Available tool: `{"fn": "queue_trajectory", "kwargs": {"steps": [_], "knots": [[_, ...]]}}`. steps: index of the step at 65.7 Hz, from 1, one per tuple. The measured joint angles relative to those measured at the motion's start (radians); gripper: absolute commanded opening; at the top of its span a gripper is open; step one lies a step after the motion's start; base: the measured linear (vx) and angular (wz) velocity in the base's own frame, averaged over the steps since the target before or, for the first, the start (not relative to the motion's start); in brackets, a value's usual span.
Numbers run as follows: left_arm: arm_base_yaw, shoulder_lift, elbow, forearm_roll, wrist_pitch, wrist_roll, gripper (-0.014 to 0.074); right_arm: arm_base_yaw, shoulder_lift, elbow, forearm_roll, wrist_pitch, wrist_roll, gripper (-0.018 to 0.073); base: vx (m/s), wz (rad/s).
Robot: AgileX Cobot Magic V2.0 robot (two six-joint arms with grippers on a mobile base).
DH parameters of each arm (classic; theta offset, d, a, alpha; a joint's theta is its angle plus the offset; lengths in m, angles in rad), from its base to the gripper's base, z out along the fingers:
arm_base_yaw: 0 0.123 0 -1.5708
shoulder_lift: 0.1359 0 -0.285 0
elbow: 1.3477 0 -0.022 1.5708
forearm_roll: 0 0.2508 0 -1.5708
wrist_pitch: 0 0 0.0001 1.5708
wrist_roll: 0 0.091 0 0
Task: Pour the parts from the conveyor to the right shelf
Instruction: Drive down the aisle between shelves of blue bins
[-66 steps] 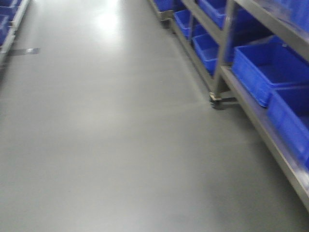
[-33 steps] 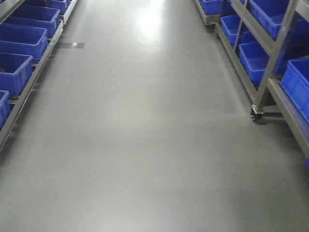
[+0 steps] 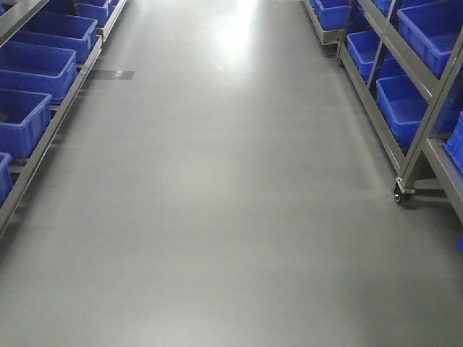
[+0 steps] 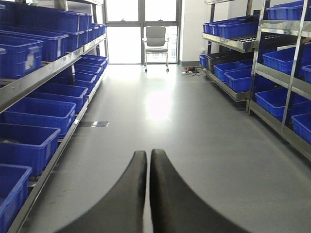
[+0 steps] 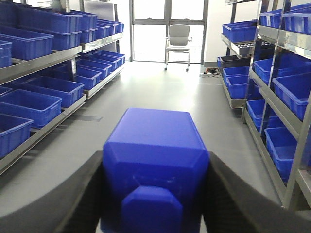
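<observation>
Grip on the part shows plainly in the right wrist view: the right end effector [image 5: 155, 167] has its two black fingers [image 5: 73, 204] pressed against opposite sides of the bright-blue block [image 5: 154, 143]. The jaws are parted only by the block's width, and the block's round stud faces the camera at its six o'clock. The left end effector [image 4: 148, 154] is closed and empty, its two dark fingers meeting tip to tip and pointing toward twelve o'clock down the aisle. The right shelf [image 3: 428, 126], a stainless-steel tiered rack, runs along the three o'clock side of the front view and carries deep-blue bins [image 3: 434, 29]. A caster [image 3: 400, 194] at the foot of one upright rests on the grey floor [image 3: 217, 217]. A similar left rack [image 3: 47, 137] with more blue bins lines the nine o'clock side, and near it, at about ten o'clock, a small dark rectangular patch [image 3: 114, 74] lies on the floor. At twelve o'clock in both wrist views a light office chair [image 4: 156, 39] stands before bright glass doors [image 4: 124, 43]. The block is held over the aisle, apart from both racks, with the right shelf at its three o'clock.
</observation>
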Motion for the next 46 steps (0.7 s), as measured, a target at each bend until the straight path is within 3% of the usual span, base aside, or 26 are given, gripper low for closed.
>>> {"fn": "queue_trajectory", "kwargs": {"steps": [46], "knots": [[0.000,0.000,0.000,0.000,0.000,0.000,-0.0006,0.000,0.000,0.000,0.000,0.000,0.000,-0.0009,0.47,-0.08]]}}
